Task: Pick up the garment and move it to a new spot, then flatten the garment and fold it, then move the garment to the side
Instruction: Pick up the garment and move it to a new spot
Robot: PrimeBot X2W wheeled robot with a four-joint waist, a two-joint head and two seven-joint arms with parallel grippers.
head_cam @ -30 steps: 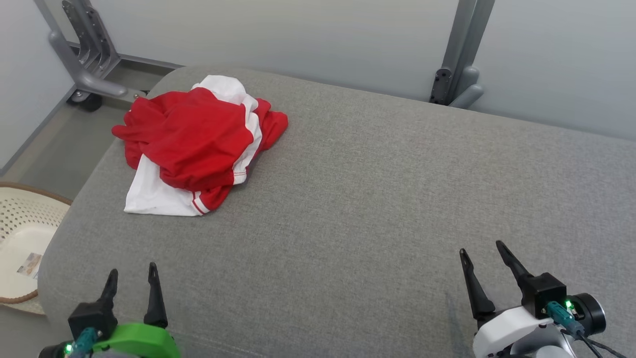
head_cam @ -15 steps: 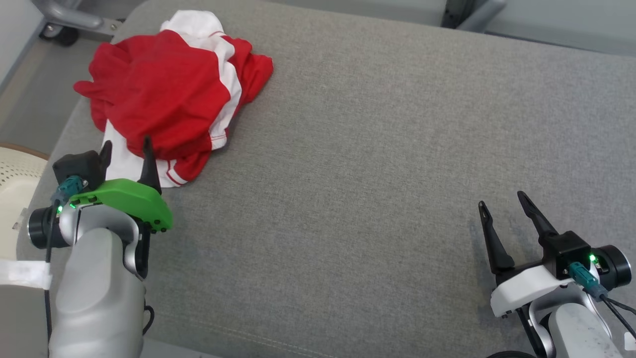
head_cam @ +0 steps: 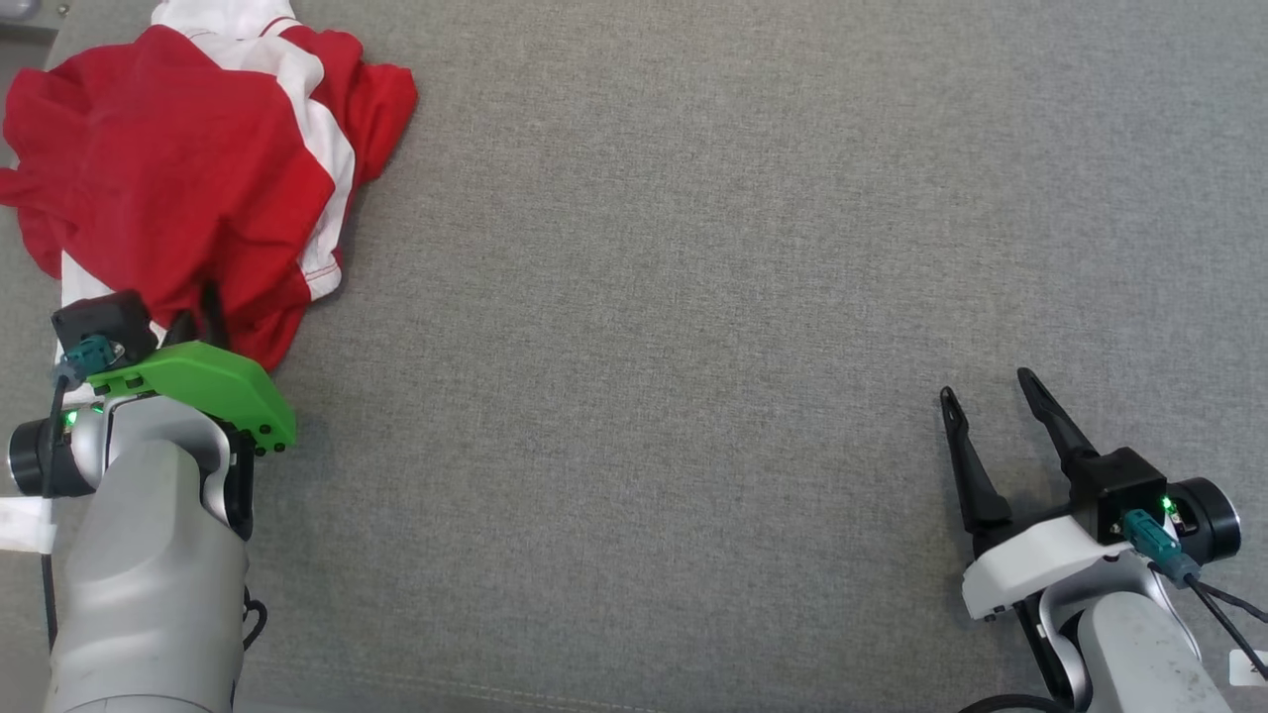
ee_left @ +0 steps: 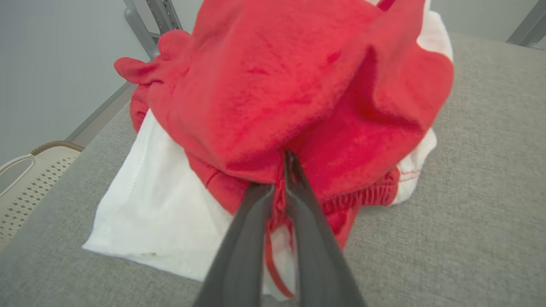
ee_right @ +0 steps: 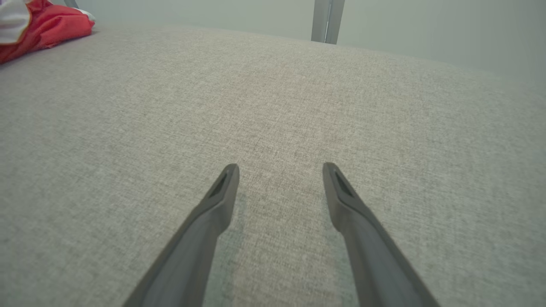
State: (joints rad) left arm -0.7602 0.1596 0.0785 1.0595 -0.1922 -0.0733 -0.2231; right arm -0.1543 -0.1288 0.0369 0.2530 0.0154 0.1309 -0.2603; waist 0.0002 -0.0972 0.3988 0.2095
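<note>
Left pincer (ee_left: pixel 279 177): two long dark tapered fingers drawn almost together, clamped on a thin red fold at the near hem of the crumpled red-and-white jersey garment (ee_left: pixel 273 85). The tips are buried under an overhanging red lobe, so the depth of the bite cannot be told. Judged risk: the hold looks like a single layer at an edge. A lift could peel that layer out and leave the bulk dragging, or the soft knit could slide off the smooth fingers. The cloth is matte and limp, heaped in rounded folds. Red panels sit on top with stitched white trim, and a flat white panel spreads beneath toward the left. That loose panel could trail on the lift and catch on the weave. The garment sits at the far left corner of the grey woven surface (head_cam: pixel 693 347), a coarse, slightly padded textile with a rounded edge. A cream perforated basket (ee_left: pixel 25 183) stands just beyond that edge, so a slipped bundle might tumble that way. Right pincer (head_cam: pixel 988 384): fingers spread wide, empty, over bare weave well apart from the garment, too far to catch a sag.
</note>
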